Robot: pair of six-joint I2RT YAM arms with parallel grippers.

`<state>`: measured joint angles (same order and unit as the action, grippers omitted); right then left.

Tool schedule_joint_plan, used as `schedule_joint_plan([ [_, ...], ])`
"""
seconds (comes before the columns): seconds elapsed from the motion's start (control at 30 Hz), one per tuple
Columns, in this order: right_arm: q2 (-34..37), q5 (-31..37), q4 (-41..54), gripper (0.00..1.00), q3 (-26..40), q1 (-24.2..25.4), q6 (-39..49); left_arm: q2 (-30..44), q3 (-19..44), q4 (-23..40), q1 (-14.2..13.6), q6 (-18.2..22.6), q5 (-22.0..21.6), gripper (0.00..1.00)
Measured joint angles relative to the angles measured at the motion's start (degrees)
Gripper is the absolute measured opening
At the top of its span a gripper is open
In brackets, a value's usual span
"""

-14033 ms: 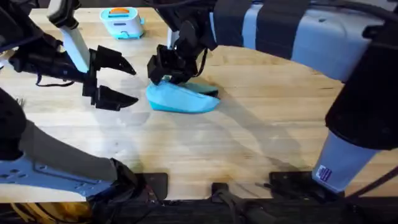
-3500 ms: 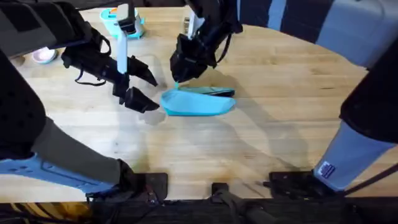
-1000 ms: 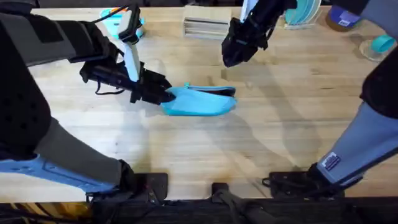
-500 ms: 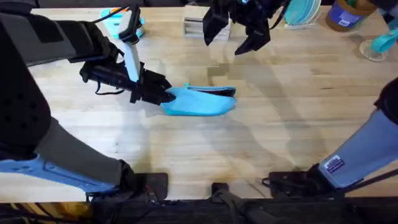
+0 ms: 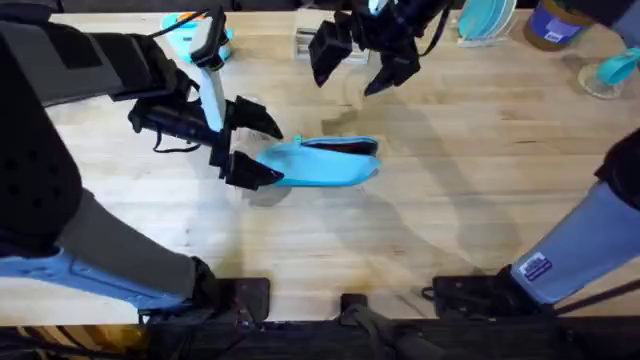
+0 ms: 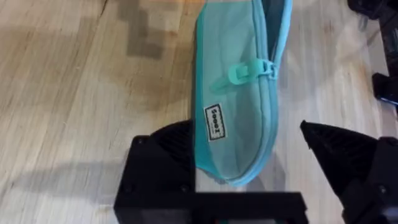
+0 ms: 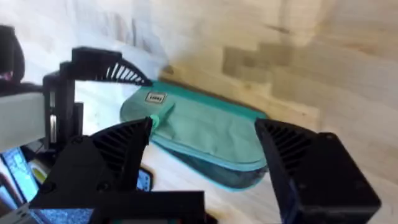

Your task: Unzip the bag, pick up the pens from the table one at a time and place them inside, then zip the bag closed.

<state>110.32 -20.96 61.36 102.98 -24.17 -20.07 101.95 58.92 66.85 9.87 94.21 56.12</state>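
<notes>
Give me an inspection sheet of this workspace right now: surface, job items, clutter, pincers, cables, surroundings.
Surface: wooden table, plank seams visible.
Job's things: light blue bag lies flat, unzipped along part of its top, teal pull tab visible; pens: nothing seen.
Clutter: teal toy toaster, blue cup, teal plates at the far edge.
Grippers: left pincer open, straddling the bag's end; right pincer open, above the table beyond the bag.
Cables: black cable on the left arm.
Surroundings: dark area with a yellow item past the table's near edge.
</notes>
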Motion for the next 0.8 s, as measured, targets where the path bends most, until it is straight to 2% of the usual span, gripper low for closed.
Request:
schedule_joint_plan([
  [0.17,0.0,-2.4,0.1,0.996,0.0,-2.8,0.0,0.0,0.7,4.7,1.3,0.1,-1.0,0.994],
  [0.33,0.0,-3.5,0.0,0.996,0.0,-6.9,0.0,0.0,5.6,10.6,5.9,0.1,-4.5,0.993],
  [0.53,1.4,-4.4,0.0,0.996,0.0,-10.0,-0.1,0.0,10.9,13.8,11.8,0.3,-5.7,0.995],
  [0.67,3.2,-5.9,0.4,0.997,0.0,-10.4,-0.5,0.0,12.1,15.9,14.2,2.4,-6.3,0.995],
  [0.8,5.3,-7.0,0.8,0.997,0.0,-10.5,-1.8,0.0,12.2,16.7,15.4,4.6,-6.4,0.995],
])
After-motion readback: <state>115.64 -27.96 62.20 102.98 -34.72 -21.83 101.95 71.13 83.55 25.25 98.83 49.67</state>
